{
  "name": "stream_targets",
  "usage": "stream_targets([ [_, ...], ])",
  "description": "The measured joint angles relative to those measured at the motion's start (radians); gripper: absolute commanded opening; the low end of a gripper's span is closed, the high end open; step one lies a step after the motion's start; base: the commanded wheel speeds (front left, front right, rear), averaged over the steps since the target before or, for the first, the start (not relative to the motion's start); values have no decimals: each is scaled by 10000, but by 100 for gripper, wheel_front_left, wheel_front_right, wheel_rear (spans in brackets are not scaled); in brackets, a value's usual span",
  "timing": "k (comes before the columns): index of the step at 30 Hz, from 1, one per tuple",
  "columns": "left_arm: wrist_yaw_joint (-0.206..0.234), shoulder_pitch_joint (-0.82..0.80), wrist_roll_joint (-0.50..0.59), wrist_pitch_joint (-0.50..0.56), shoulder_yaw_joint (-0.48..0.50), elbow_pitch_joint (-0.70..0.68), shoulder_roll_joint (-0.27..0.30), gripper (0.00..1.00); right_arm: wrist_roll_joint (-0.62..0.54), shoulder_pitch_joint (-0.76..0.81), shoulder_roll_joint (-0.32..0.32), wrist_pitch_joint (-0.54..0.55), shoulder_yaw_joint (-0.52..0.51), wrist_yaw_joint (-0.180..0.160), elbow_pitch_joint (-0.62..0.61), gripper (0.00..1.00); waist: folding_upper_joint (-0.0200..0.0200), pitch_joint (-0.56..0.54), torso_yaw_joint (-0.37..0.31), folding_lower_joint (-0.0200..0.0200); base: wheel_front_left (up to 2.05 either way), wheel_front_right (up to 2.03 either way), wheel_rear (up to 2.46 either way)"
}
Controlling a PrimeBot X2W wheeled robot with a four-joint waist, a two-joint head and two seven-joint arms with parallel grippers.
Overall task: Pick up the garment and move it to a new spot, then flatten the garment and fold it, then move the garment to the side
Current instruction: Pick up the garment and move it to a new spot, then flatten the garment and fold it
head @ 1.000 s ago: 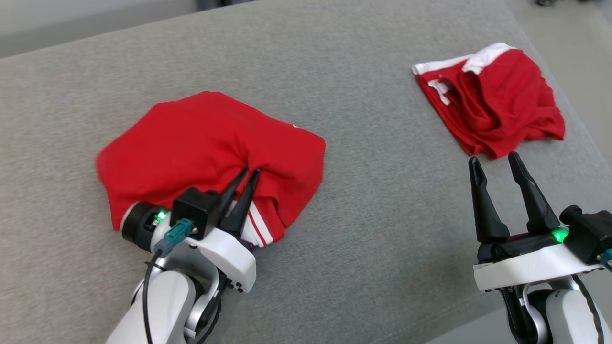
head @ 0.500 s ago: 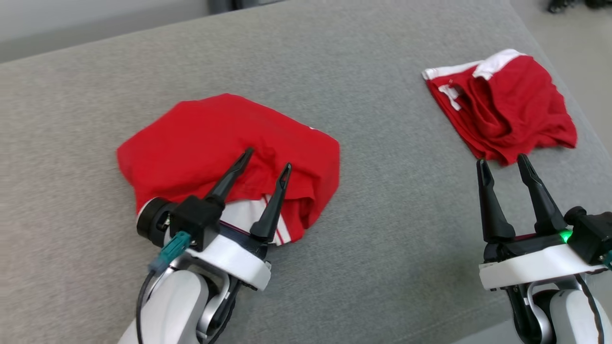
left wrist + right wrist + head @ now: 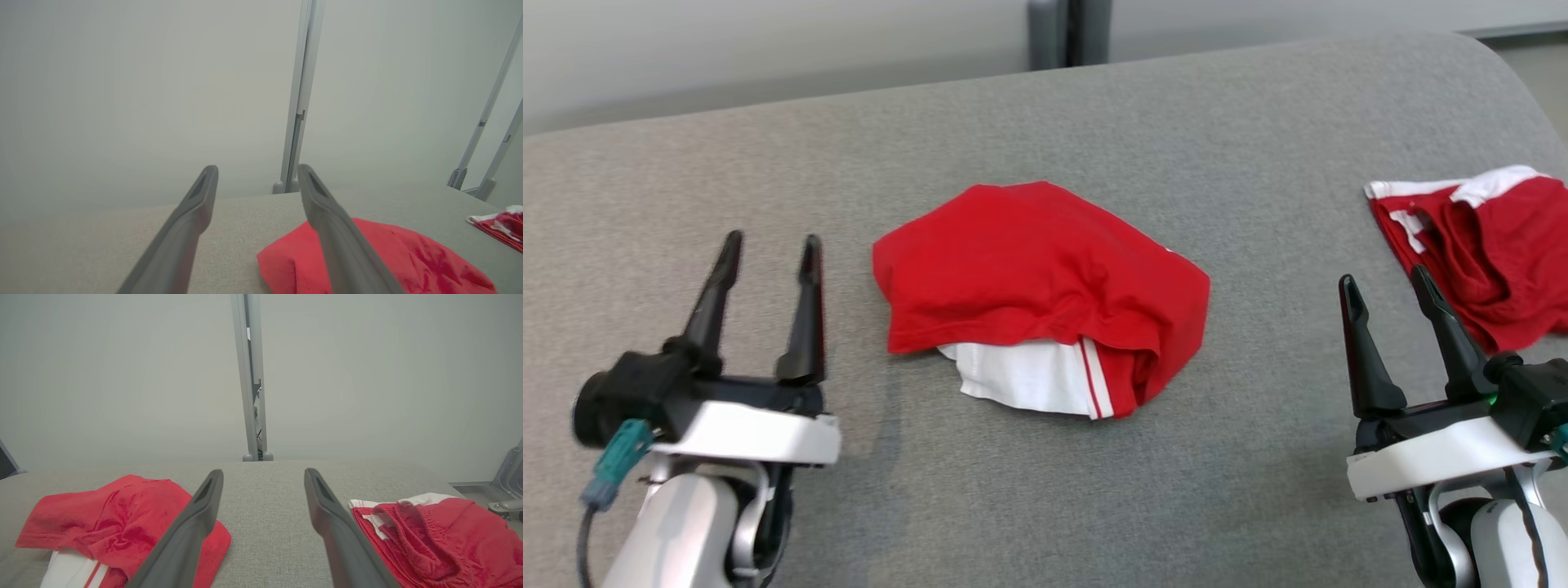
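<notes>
Garment (image 3: pixel 1045 278), red with a white striped part showing at its near edge, lay bunched at the middle of the grey cushion (image 3: pixel 1094 490). Apart from it on the left, the left gripper (image 3: pixel 772 239) stood open and empty. The right gripper (image 3: pixel 1383 277) stood open too, near a second red garment (image 3: pixel 1494 245) at the right edge.

Soft, even light throughout. In the head view faint shadows lie on the grey surface (image 3: pixel 1258 457) under the garment's (image 3: pixel 1029 269) near edge and beside the left gripper (image 3: pixel 772 239), whose fingers (image 3: pixel 805 318) look slightly blurred. The wrist views are hazy; posts (image 3: pixel 492 102) near their edges lean.
</notes>
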Motion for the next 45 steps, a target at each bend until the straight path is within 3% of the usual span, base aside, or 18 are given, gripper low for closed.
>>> stream_targets([
  [8, 261, 1116, -155, -48, 640, -437, 479, 100, -205, 261, 2, 257, 4, 0, -50, 100, 0, -533, 557, 0, 0, 0, 0],
  [18, 196, 2240, -430, 146, 688, -713, 763, 100, -407, 750, 0, 520, 65, 0, 81, 100, 0, -1361, 905, 0, 0, 0, 0],
  [30, 546, 3214, -493, 541, 573, -1032, 805, 100, -502, 1483, 0, 863, -40, 0, -259, 100, 0, -2122, 1021, 0, 0, 0, 0],
  [45, 731, 3395, -610, 805, 589, -1321, 901, 100, -447, 1821, -2, 1133, -196, 0, -740, 100, 0, -2167, 982, 0, 0, 0, 0],
])
